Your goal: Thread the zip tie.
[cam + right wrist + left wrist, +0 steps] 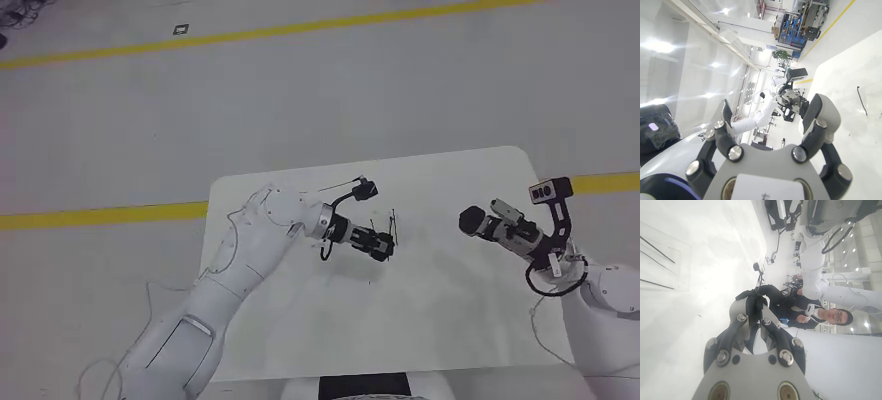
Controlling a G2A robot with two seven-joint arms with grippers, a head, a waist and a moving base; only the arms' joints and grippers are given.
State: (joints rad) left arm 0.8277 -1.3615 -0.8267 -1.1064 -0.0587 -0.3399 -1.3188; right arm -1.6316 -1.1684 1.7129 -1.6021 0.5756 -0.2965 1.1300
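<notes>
table (450, 330): white, smooth slab with rounded corners, lower centre of my top view.
right gripper (770, 106): frame right in the top view; I see its ribbed black pads spread wide, nothing between them.
left gripper (384, 245): mid-frame; dark-wrapped fingertips drawn together; I can't tell whether they pinch anything.
zip tie (861, 100): thin black strip with a small square head, lying slightly curved on the table near the left gripper.

— There's the grey, black-fingered left claw (753, 303), tips pressed together over the glossy white desk (719, 256).
— And well apart from it, thin black zip ties (664, 255) lie on a clear plastic sheet (685, 262).
</notes>
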